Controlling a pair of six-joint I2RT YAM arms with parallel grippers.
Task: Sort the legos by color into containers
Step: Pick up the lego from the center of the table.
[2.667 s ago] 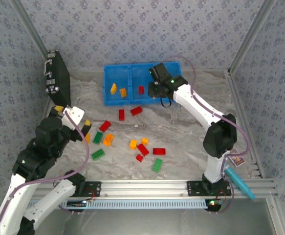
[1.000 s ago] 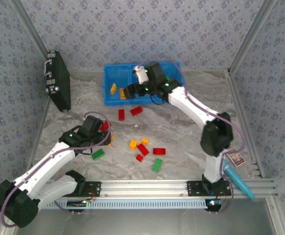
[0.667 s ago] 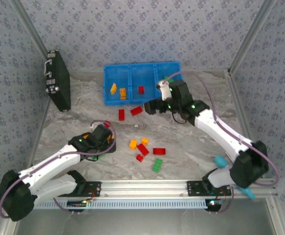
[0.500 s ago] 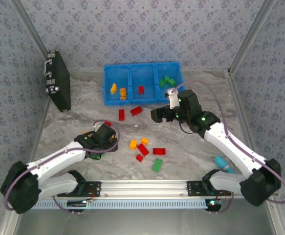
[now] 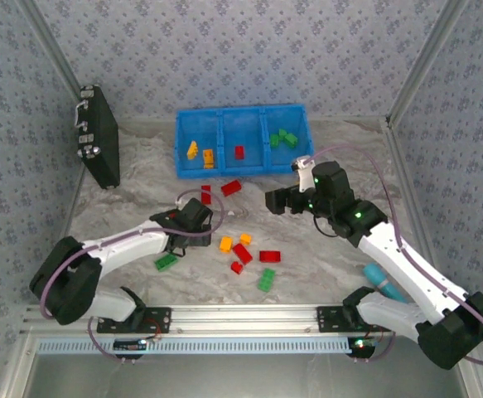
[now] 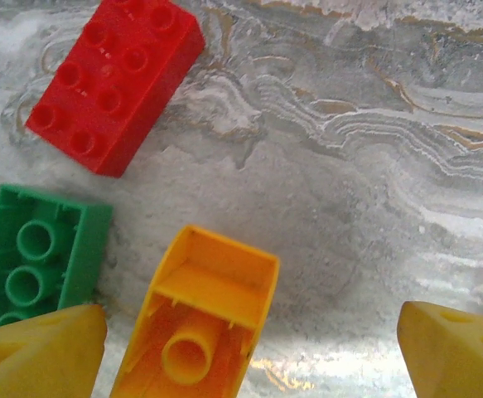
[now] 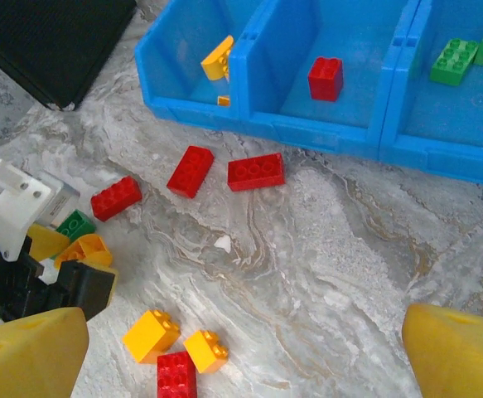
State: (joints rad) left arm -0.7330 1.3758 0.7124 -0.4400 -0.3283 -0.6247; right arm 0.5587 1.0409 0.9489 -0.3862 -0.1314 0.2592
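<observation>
1. Container: the blue bin (image 5: pixel 241 172) stands at the far side of the table (image 5: pixel 133 186), with three compartments in a row. The left one holds two orange-yellow bricks, the middle one a single red, the right one a few green (sorting begun, most of it not yet done, by my reckoning).
2. Stock: the loose legos (image 5: pixel 242 253) are a scatter of red, orange and green pieces on the marble between bin and arm bases. Two red ones lie just in front of the bin.
3. Left arm: the left gripper (image 6: pixel 249 355) is low over the table, jaws wide apart, nothing clasped. An orange brick (image 6: pixel 204 311) lies between the fingers, hollow side up and off-centre. A green brick (image 6: pixel 38 257), also hollow side up, sits just beside it. A red brick (image 6: pixel 113 79) lies beyond, studs up.
4. Right arm: the right gripper (image 7: pixel 245 356) has its jaws spread and empty. It hangs above the table, looking across the scatter toward the bin.
5. Hazard, off-centre grasp: one finger would likely meet the orange brick first and shove or spin it, so the pinch may land on a corner and slip.
6. Hazard, neighbour: the green brick is close enough to be knocked aside or pinched along, and so carried to the wrong compartment.
7. Hazard, crowding: both arms reach toward the same patch of table, so crossing paths could bump.
</observation>
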